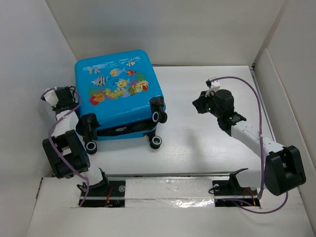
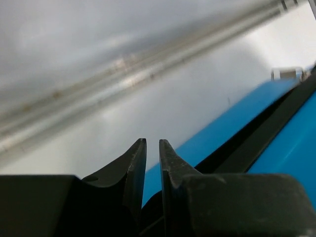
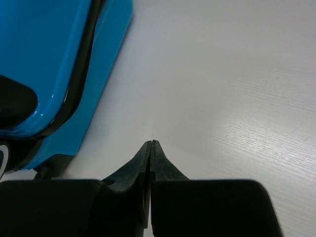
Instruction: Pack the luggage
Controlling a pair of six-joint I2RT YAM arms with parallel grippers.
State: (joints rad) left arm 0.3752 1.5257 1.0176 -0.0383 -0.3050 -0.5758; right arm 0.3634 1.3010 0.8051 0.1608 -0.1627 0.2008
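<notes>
The luggage [image 1: 118, 94], a bright-blue hard-shell suitcase with a fish print, lies flat at the back left of the table, lid down, its black wheels [image 1: 156, 142] facing the front. My left gripper [image 1: 69, 96] hangs by its left side; in the left wrist view my gripper [image 2: 152, 142] shows a narrow gap with nothing in it, and the luggage [image 2: 291, 143] with its black zipper seam is to the right. My right gripper [image 1: 198, 104] hovers over the table right of the luggage, pointing towards it. In the right wrist view my gripper [image 3: 152, 143] is shut and empty, with the luggage [image 3: 39, 59] ahead on the left.
White walls [image 1: 173, 29] enclose the white table [image 1: 207, 143] at the back and both sides. A taped rail [image 1: 168, 190] with the arm bases runs along the near edge. A purple cable [image 1: 256, 98] loops over my right arm.
</notes>
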